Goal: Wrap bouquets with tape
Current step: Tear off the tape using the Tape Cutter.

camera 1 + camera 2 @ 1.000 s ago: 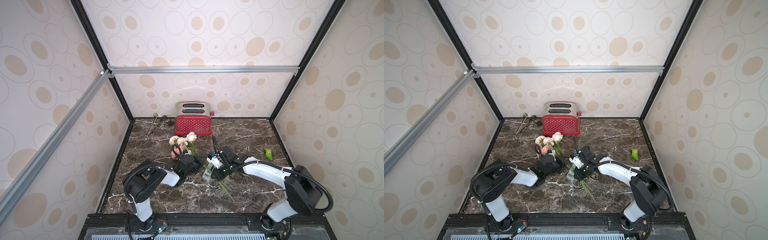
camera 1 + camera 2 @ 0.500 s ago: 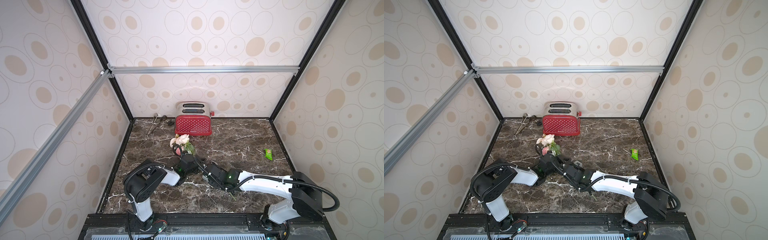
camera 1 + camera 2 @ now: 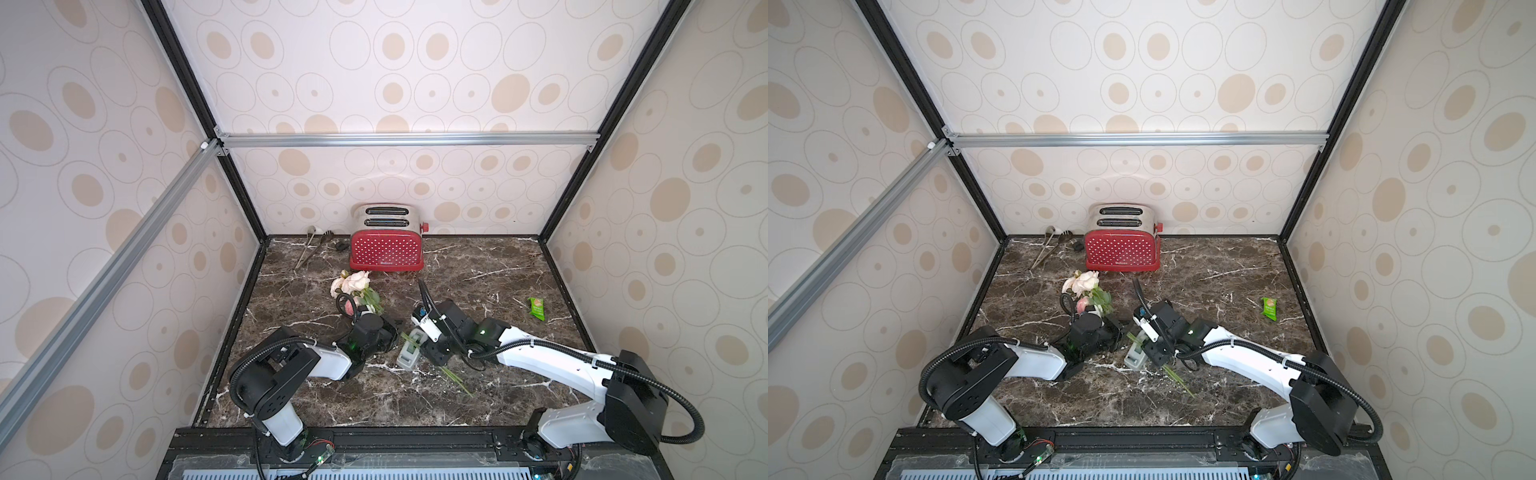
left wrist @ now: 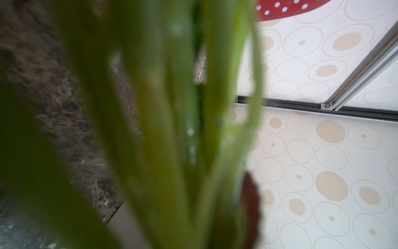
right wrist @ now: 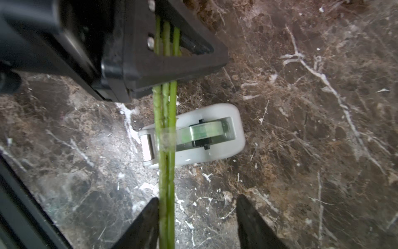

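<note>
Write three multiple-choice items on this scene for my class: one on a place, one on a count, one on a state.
1. Where does the tape dispenser lie? A. under the stems B. against the back wall C. in a gripper
2. How many stems does the left gripper clamp? A. one B. three C. six
3. The right gripper is: A. open B. shut on the stems C. shut on the dispenser
Answers: 1 A, the stems cross above it; 2 B, three run through its closed jaws; 3 A, its fingers stand wide apart.
</note>
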You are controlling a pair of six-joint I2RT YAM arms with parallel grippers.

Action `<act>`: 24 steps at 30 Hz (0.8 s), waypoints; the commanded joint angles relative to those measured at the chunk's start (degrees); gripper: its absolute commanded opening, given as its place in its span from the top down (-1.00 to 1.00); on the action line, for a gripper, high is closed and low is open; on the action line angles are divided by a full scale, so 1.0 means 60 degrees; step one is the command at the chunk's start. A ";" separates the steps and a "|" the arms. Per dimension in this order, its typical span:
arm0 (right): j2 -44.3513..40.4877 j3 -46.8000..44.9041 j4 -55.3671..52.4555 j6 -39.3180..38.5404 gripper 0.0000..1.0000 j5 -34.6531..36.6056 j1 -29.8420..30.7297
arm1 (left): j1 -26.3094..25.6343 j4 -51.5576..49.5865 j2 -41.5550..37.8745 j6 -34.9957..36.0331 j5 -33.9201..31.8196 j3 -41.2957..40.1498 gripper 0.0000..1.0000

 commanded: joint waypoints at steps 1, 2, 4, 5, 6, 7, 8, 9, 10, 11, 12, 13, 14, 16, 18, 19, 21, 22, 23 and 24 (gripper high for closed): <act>0.0761 0.0841 -0.0134 0.0472 -0.06 -0.0832 -0.0297 | -0.0196 -0.0124 -0.0122 0.0114 -0.0046 -0.0155 1.00; 0.0869 0.0834 0.0047 0.0664 -0.10 -0.1238 -0.0493 | -0.0211 -0.0107 -0.0144 0.0117 -0.0064 -0.0184 1.00; 0.0870 0.0667 0.0471 0.1041 -0.16 -0.1998 -0.0926 | -0.0211 -0.0230 -0.0170 0.0171 -0.0058 -0.0186 1.00; 0.0800 0.0576 0.0610 0.1183 -0.19 -0.2434 -0.1146 | -0.0211 -0.0243 -0.0185 0.0203 -0.0055 -0.0212 1.00; 0.0733 0.0476 0.0726 0.1262 -0.22 -0.2660 -0.1299 | -0.0209 -0.0162 -0.0203 0.0193 -0.0041 -0.0278 1.00; 0.0651 0.0399 0.0768 0.1317 -0.26 -0.2611 -0.1369 | -0.0210 -0.0060 -0.0211 0.0145 -0.0015 -0.0354 1.00; 0.0648 0.0399 0.0686 0.1266 -0.27 -0.2533 -0.1413 | -0.0209 -0.0062 -0.0226 0.0118 0.0024 -0.0392 1.00; 0.0715 0.0424 0.0599 0.1234 -0.27 -0.2430 -0.1411 | -0.0209 -0.0146 -0.0240 0.0137 0.0060 -0.0394 1.00; 0.0836 0.0518 0.0499 0.1206 -0.27 -0.2307 -0.1414 | -0.0211 -0.0315 -0.0307 0.0158 0.0069 -0.0381 1.00; 0.1060 0.0700 0.0207 0.1163 -0.27 -0.2237 -0.1413 | -0.0207 -0.0457 -0.0364 0.0189 0.0102 -0.0379 1.00; 0.1231 0.0811 0.0120 0.1176 -0.27 -0.2189 -0.1417 | -0.0211 -0.0583 -0.0416 0.0229 0.0131 -0.0393 1.00; 0.1434 0.0914 0.0063 0.1219 -0.27 -0.2188 -0.1417 | -0.0218 -0.0826 -0.0487 0.0255 0.0150 -0.0381 1.00; 0.1637 0.1017 0.0036 0.1243 -0.27 -0.2241 -0.1417 | -0.0211 -0.1085 -0.0544 0.0307 0.0156 -0.0366 1.00; 0.1896 0.1078 0.0086 0.1279 -0.27 -0.2193 -0.1372 | -0.0211 -0.1418 -0.0621 0.0359 0.0194 -0.0371 1.00; 0.2105 0.1135 0.0117 0.1178 -0.32 -0.2005 -0.1265 | -0.0212 -0.1608 -0.0680 0.0338 0.0208 -0.0394 1.00; 0.2234 0.1187 0.0083 0.1086 -0.35 -0.1878 -0.1180 | -0.0211 -0.1745 -0.0696 0.0318 0.0223 -0.0387 1.00; 0.2457 0.1297 0.0002 0.0966 -0.36 -0.1677 -0.1060 | -0.0207 -0.2070 -0.0709 0.0342 0.0276 -0.0284 1.00; 0.2538 0.1309 -0.0027 0.0930 -0.36 -0.1546 -0.1000 | -0.0211 -0.2190 -0.0701 0.0379 0.0315 -0.0213 1.00; 0.2600 0.1336 -0.0026 0.0893 -0.36 -0.1429 -0.0936 | -0.0207 -0.2252 -0.0695 0.0409 0.0352 -0.0164 1.00; 0.2631 0.1337 -0.0028 0.0874 -0.36 -0.1323 -0.0898 | -0.0204 -0.2309 -0.0684 0.0408 0.0370 -0.0138 1.00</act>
